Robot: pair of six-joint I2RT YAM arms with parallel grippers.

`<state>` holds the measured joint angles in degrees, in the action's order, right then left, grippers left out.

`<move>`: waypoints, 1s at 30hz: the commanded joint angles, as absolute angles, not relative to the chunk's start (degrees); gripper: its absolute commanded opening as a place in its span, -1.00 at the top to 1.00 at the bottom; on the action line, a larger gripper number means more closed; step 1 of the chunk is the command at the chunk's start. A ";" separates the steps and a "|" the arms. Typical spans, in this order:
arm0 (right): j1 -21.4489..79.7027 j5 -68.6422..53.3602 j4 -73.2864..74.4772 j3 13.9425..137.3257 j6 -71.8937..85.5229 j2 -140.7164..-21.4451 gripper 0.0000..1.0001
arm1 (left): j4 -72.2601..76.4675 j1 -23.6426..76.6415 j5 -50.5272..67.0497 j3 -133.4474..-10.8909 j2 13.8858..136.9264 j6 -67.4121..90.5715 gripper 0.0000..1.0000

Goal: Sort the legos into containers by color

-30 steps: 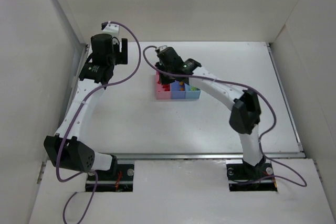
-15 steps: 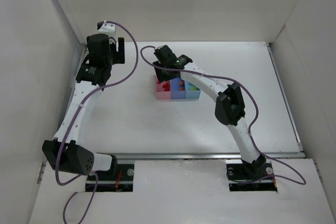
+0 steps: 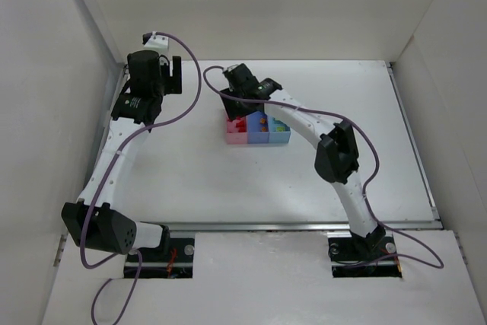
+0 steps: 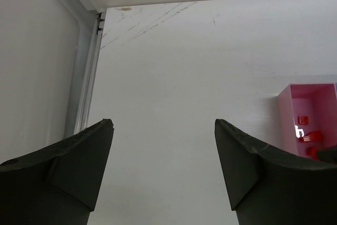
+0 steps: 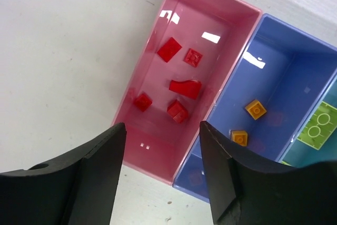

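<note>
Right gripper (image 5: 162, 125): jaws wide, empty, over the pink bin's (image 5: 216, 61) near end. The bin's long axis runs away from them, five red bricks (image 5: 184, 88) inside. Next, blue bin (image 5: 284, 72), two orange bricks (image 5: 255, 109); beyond, a lime brick (image 5: 318, 125), probably in the teal bin (image 5: 305, 154). Left gripper (image 4: 163, 123), wide and empty, stands well apart.

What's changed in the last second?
The right hand opened over the pink bin and holds nothing; its elbow swung left. The left hand, open, barely shifted; the bins stayed put.
</note>
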<state>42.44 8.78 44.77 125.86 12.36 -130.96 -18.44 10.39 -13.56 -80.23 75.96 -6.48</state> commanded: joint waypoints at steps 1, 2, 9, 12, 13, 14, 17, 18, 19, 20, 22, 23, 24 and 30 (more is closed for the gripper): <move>42.89 6.33 43.86 125.07 11.60 -126.75 -0.27 | -16.70 10.20 -13.45 -79.89 74.53 -6.06 -0.52; 42.89 6.33 42.73 124.46 11.60 -124.74 -0.27 | -16.70 10.20 -13.45 -79.89 74.53 -6.06 -0.52; 42.36 11.58 41.31 113.14 11.86 -110.69 -0.35 | -16.70 10.20 -14.14 -79.89 74.53 -6.06 -0.52; 37.28 19.59 42.10 104.00 15.36 -102.17 -0.53 | -16.70 10.20 -15.37 -79.89 74.53 -6.06 -0.54; 35.09 20.47 42.71 101.36 16.25 -99.78 -0.53 | -16.70 10.20 -15.38 -79.89 74.53 -6.06 -0.54; 29.67 21.44 42.71 96.03 17.13 -97.32 -0.63 | -16.70 10.20 -15.38 -79.89 74.53 -6.06 -0.56; 18.25 23.80 42.71 89.40 18.46 -88.26 -0.63 | -16.70 10.20 -15.38 -79.89 75.05 -5.54 -0.56; 15.84 25.04 42.71 86.34 18.46 -86.24 -0.75 | -16.70 10.20 -15.38 -79.89 75.06 -5.54 -0.56; 13.91 26.53 42.71 85.18 18.46 -82.65 -0.85 | -16.70 10.20 -15.38 -79.89 75.06 -5.54 -0.56; 12.41 30.20 42.71 84.21 18.46 -80.96 -0.94 | -16.70 10.20 -15.38 -79.89 75.06 -5.02 -0.56; 8.97 33.21 42.71 82.27 18.46 -77.97 -1.00 | -16.00 10.20 -16.60 -79.89 75.59 -4.05 -0.56; 8.27 34.61 42.19 82.27 18.46 -75.44 -1.00 | -16.00 10.20 -18.00 -79.89 75.59 -4.04 -0.62; 7.74 36.28 41.67 81.40 17.76 -74.28 -1.00 | -16.00 10.20 -18.63 -79.89 75.59 -3.26 -0.62; 7.03 35.60 38.23 79.02 17.23 -68.39 -1.00 | -15.47 10.20 -20.21 -79.89 76.11 -2.72 -0.65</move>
<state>6.87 33.41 41.69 80.12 17.52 -70.32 -18.15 10.39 -17.98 -80.23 76.18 -4.19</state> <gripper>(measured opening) 0.998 0.820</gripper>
